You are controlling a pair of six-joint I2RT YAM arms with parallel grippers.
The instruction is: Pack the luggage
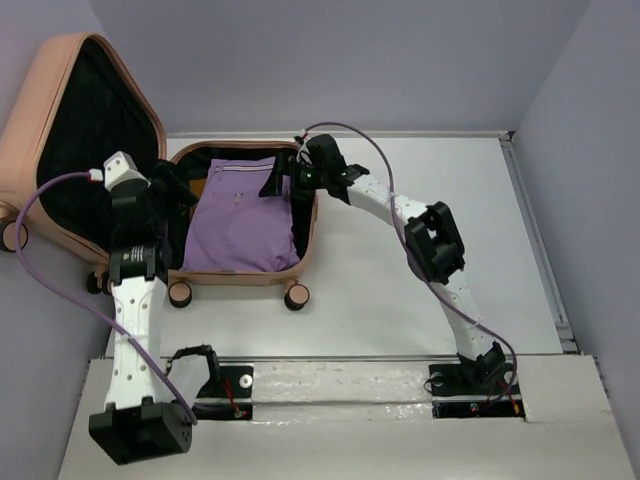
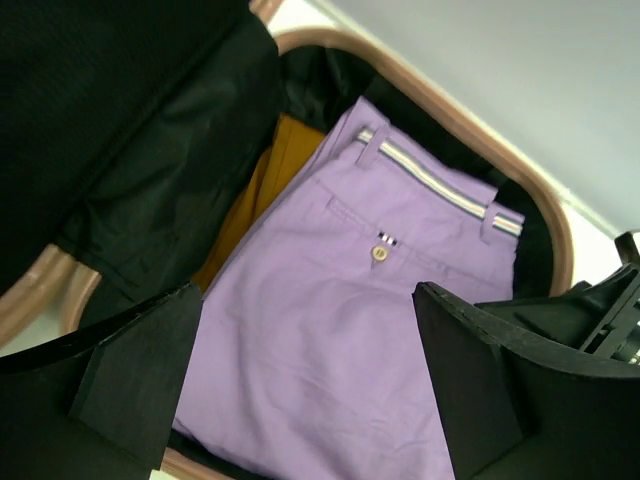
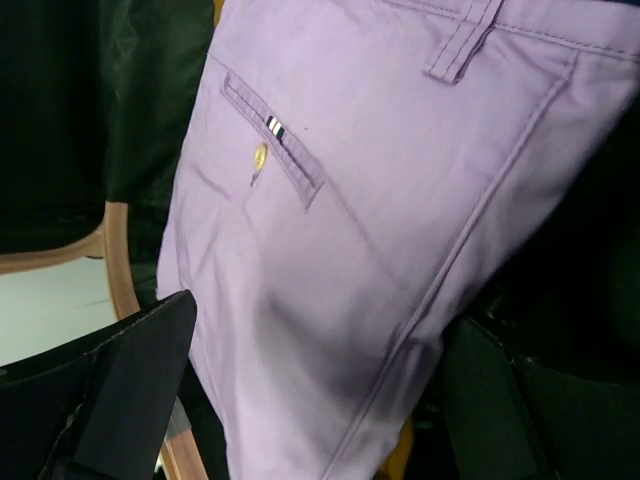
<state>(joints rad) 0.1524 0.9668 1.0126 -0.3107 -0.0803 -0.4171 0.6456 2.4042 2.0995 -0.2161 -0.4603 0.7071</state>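
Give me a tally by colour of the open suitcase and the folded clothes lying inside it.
Peach-pink suitcase: 1
Purple trousers: 1
Mustard-brown cloth, partly under the trousers: 1
Total: 3

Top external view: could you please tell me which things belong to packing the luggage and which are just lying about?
Job: open pink suitcase; folded purple trousers inside it; mustard cloth beneath them.
Not the job: white table; purple cables on the arms.
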